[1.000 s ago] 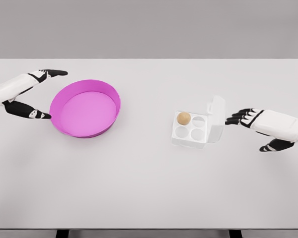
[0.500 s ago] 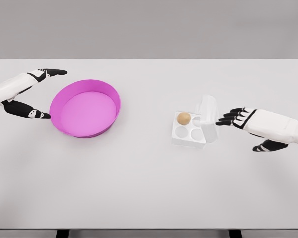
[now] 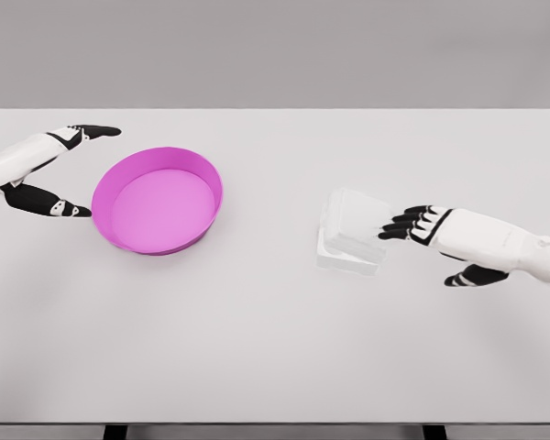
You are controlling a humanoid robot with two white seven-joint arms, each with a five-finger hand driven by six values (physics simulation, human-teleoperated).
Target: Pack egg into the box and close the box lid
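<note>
The white egg box [image 3: 350,232] lies right of the table's middle with its lid swung down over the tray, still slightly raised on the left side. The egg is hidden under the lid. My right hand [image 3: 405,225] reaches in from the right, fingers extended flat, their tips at the lid's right edge. My left hand [image 3: 69,171] rests open at the far left, spread around the left rim of the pink bowl [image 3: 158,200].
The pink bowl stands left of centre and holds nothing. The white table [image 3: 275,348] runs wide in front of both hands, and a grey wall lies behind its far edge.
The right hand has slid left and pushed the lid from upright down over the tray, hiding the egg. The left hand has barely moved.
</note>
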